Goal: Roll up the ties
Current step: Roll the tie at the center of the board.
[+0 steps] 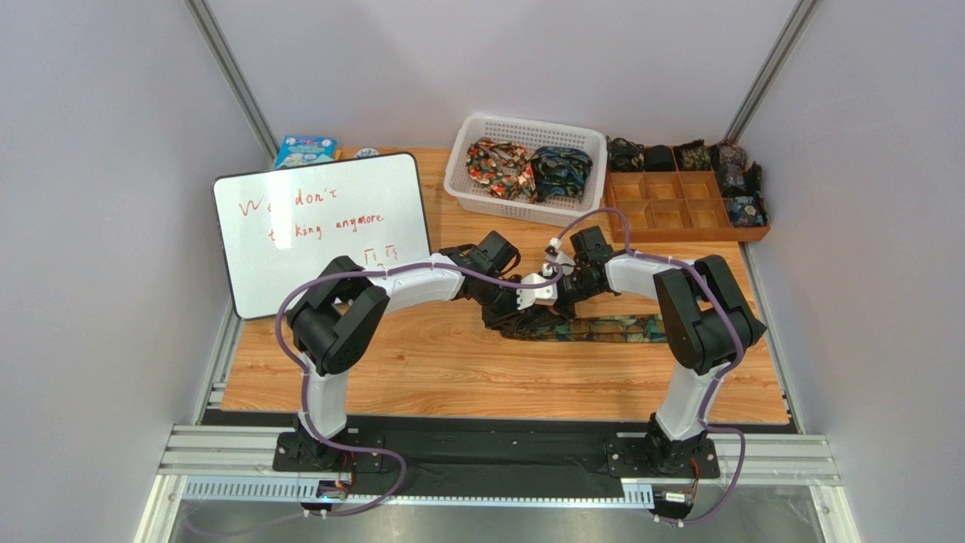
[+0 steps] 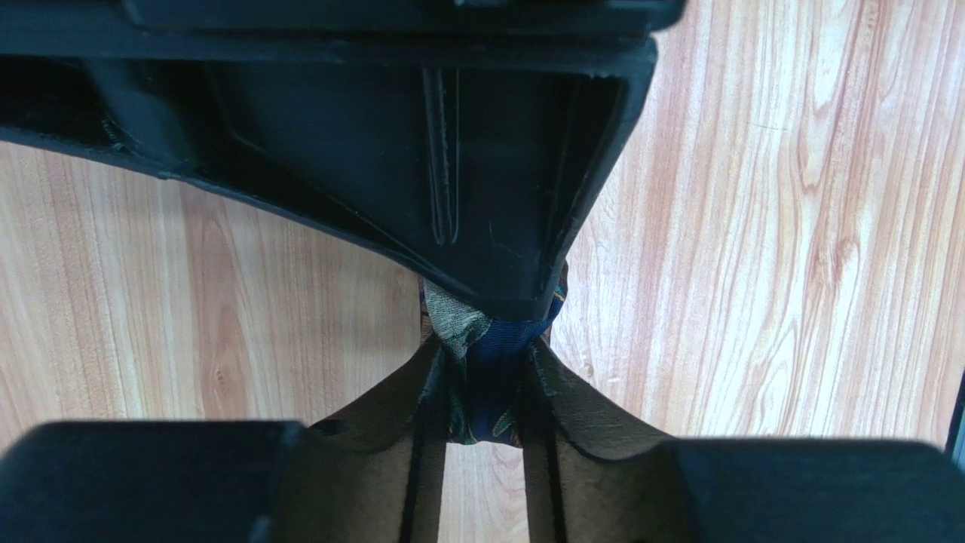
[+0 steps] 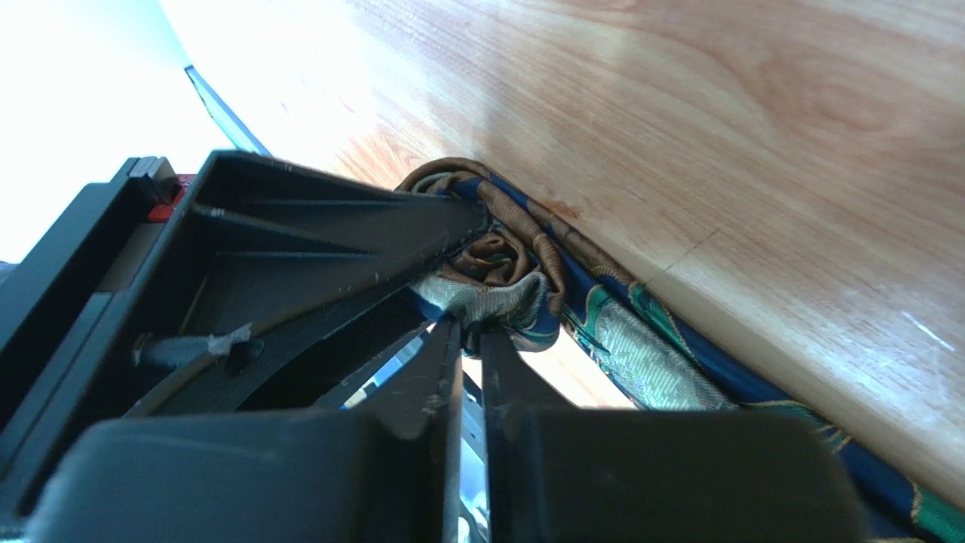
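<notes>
The left arm (image 1: 340, 322) rises from its base at 7 o'clock, bends at the elbow and stretches its forearm toward 3 o'clock over the middle of the table (image 1: 430, 373). The left gripper (image 2: 487, 390) is clamped on the rolled end of the tie (image 1: 606, 329), with blue and gold cloth squeezed between its fingers. The right arm (image 1: 697, 311) rises at 5 o'clock, folds at the elbow and reaches toward 9 o'clock, so the two wrists meet nose to nose at the centre. The right gripper (image 3: 470, 328) has its jaws almost together, tips against the edge of the roll. Whether any cloth is pinched there I cannot tell.

The rest of the tie lies flat on the table, trailing from the roll toward 3 o'clock. From above, the roll and both sets of fingertips are hidden under the wrists. In the left wrist view the right gripper's black body blocks the upper half. In the right wrist view the tie is cut off at the lower right corner.
</notes>
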You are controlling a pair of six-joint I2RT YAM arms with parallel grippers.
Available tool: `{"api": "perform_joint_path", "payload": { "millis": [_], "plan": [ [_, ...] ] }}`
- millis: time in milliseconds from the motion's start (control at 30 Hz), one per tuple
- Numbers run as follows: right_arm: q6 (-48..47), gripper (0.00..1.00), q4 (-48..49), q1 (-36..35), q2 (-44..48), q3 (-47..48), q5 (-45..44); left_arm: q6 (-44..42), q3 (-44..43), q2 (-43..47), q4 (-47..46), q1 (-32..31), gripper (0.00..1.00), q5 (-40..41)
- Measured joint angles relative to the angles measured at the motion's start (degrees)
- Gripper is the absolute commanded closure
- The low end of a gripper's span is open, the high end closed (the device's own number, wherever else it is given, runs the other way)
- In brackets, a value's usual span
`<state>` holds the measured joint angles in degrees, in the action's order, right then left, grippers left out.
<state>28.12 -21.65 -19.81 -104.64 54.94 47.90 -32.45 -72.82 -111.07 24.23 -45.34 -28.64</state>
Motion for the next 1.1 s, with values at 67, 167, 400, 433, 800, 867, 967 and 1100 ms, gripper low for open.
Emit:
{"api": "perform_joint_path", "payload": {
  "millis": [67, 167, 400, 433, 800, 867, 967, 1100],
  "plan": [
    [-0.4, 1.0, -0.2, 0.0, 0.0, 0.2, 0.1, 0.0, 0.0, 0.0, 0.0, 0.0, 0.59, 0.2],
    [-1.1, 1.0, -0.5, 0.6, 0.0, 0.2, 0.1, -0.2, 0.0, 0.0, 0.0, 0.0, 0.51, 0.3],
    [-2.2, 1.0, -2.4, 4.1, -1.7, 0.2, 0.3, -0.7, 0.0, 0.0, 1.0, 0.4, 0.27, 0.7],
    [-2.4, 1.0, -2.6, 4.6, -1.9, 0.2, 0.4, -0.9, 0.0, 0.0, 1.1, 0.6, 0.27, 0.7],
    [-6.1, 1.0, -5.7, 7.9, -3.0, -0.3, 0.1, 0.1, 0.0, 0.5, -0.9, 1.2, 0.01, -1.4],
    [-6.7, 1.0, -6.2, 8.2, -3.1, -0.7, 0.0, 0.9, 0.0, 0.5, -2.0, 1.2, 0.01, -2.5],
    [-7.5, 1.0, -6.7, 8.4, -3.3, -0.7, 0.1, 2.6, 0.0, 0.5, -3.7, 1.2, 0.01, -3.9],
    [-8.3, 1.0, -7.2, 8.5, -3.8, -0.7, 0.7, 4.1, 0.0, 0.4, -6.3, 0.7, 0.01, -5.0]
  ]
}}
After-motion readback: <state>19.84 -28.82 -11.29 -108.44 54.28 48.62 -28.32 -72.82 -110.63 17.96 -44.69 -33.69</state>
